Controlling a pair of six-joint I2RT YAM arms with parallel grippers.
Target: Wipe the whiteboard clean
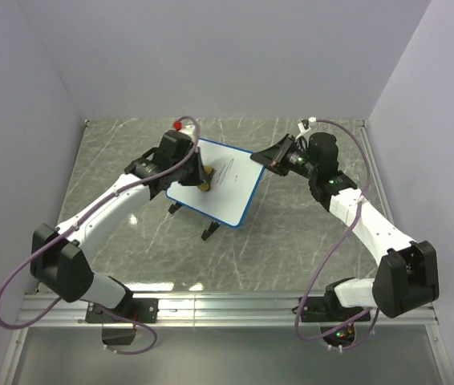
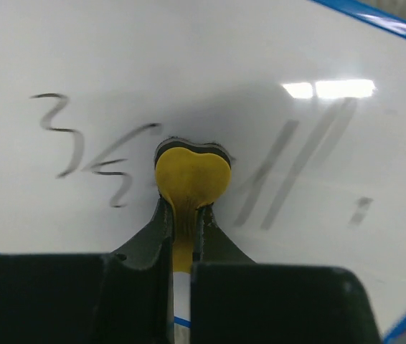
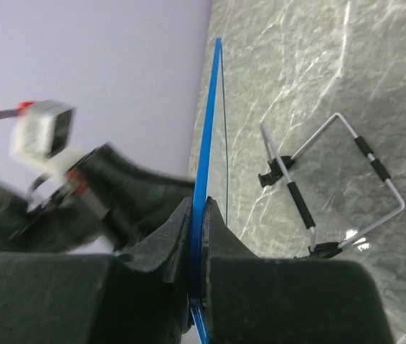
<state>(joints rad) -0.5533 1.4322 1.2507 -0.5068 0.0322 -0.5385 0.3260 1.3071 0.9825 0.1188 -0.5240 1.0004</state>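
Note:
The whiteboard (image 1: 225,189) is white with a thin blue rim and is held tilted above its wire stand at the table's middle. Dark scribbles (image 2: 95,147) and faint smeared strokes (image 2: 289,172) show on it in the left wrist view. My left gripper (image 1: 200,178) is shut on a small yellow eraser piece (image 2: 191,175), which presses against the board face. My right gripper (image 1: 269,158) is shut on the board's right edge; the right wrist view shows the blue rim (image 3: 204,165) pinched between the jaws.
The board's wire stand with black feet (image 3: 318,193) rests on the grey marbled table (image 1: 291,241). Black feet (image 1: 209,233) show below the board's near edge. Lavender walls close in the back and both sides.

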